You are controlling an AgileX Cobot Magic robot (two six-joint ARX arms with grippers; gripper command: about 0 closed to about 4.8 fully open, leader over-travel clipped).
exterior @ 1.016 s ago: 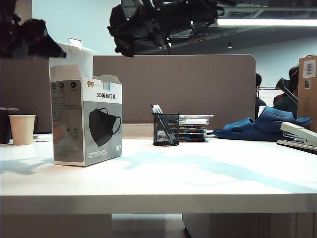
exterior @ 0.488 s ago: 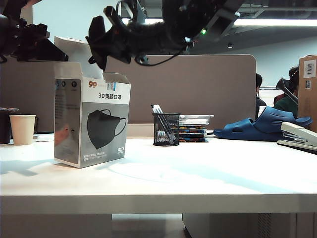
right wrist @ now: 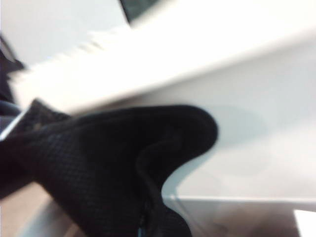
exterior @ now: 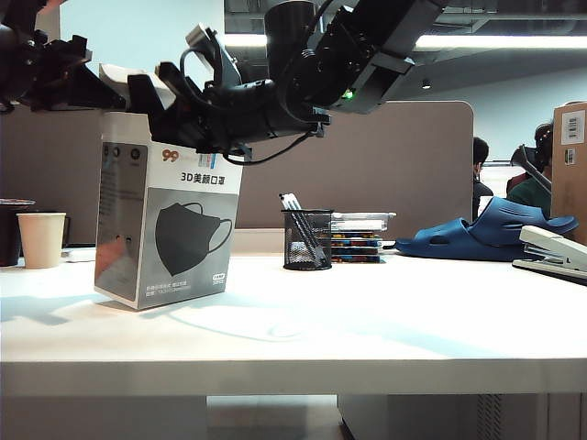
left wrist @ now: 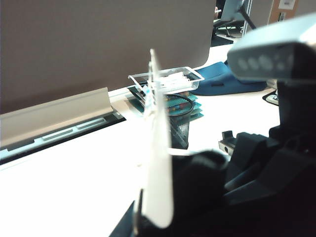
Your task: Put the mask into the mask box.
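The mask box (exterior: 163, 220) stood upright on the desk (exterior: 367, 321), long axis vertical, printed front angled toward the camera. My right claw (exterior: 151, 96), clenched on the mask (right wrist: 113, 168), had come down to the box's open top since a second ago. My left claw (exterior: 87, 87) pinched a top flap (left wrist: 158, 163). Only my right wrist view showed the black fabric.

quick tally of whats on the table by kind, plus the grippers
mask box: 1
mask, held in the right gripper at the box top: 1
left gripper, shut on a box flap: 1
paper cup: 1
mesh pen cup: 1
blue sandal: 1
stapler: 1
stack of trays: 1
total: 9, flap not counted
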